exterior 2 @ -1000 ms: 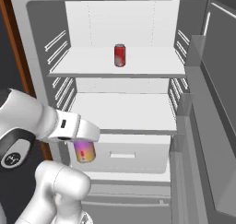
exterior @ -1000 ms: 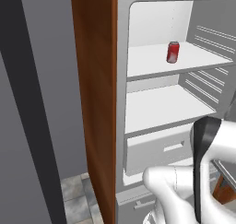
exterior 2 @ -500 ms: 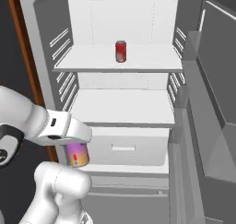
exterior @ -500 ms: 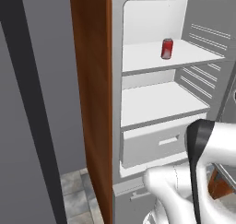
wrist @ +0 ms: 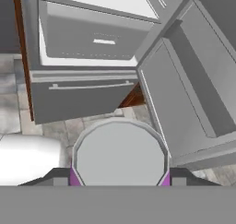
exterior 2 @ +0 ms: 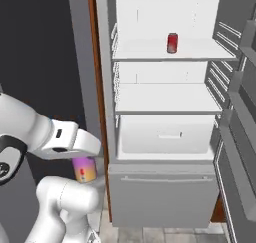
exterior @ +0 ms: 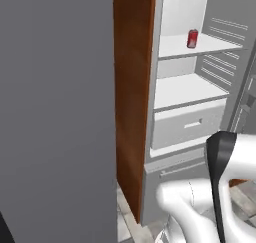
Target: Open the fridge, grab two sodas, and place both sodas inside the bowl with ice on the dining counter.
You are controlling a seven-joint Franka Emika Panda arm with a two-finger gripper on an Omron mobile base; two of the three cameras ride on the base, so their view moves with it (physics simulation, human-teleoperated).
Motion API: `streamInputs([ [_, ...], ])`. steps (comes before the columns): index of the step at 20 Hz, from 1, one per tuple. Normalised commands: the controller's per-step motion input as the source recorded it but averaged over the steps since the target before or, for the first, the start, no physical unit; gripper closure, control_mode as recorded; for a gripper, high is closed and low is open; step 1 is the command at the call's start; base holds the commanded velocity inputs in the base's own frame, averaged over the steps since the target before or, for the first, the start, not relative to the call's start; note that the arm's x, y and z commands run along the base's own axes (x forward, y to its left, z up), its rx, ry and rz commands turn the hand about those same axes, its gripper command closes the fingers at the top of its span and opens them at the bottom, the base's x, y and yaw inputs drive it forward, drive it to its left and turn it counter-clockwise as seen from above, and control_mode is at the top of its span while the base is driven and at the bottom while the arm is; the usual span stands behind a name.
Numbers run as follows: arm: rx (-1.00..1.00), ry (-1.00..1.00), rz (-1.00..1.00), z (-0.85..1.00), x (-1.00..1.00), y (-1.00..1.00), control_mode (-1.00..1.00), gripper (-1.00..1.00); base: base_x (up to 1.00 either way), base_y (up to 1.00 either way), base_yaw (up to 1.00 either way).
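Out of the open fridge (exterior 2: pixel 165 112), the jaws grasp the purple can (exterior 2: pixel 84 169); the red can (exterior 2: pixel 172 43) waits on the top shelf (exterior 2: pixel 165 52).

The white arm folded low, wrist level; its end effector (exterior 2: pixel 84 168) pointed downward, fingers seemingly clamped on the purple-pink can (exterior 2: pixel 85 170).

2 base views flank the open fridge (exterior 2: pixel 165 102); hand view looks floorward.
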Motion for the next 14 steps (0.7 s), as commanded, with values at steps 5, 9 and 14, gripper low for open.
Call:
streamInputs([
  [5,0.00,0.00,0.00,0.00,0.00,0.00,1.00,1.00,-0.74,0.77,-0.22],
  [9,0.00,0.00,0.00,0.00,0.00,0.00,1.00,1.00,-0.78,0.32,-0.37],
  [14,0.00,0.00,0.00,0.00,0.00,0.00,1.00,1.00,-0.86,0.31,-0.42],
])
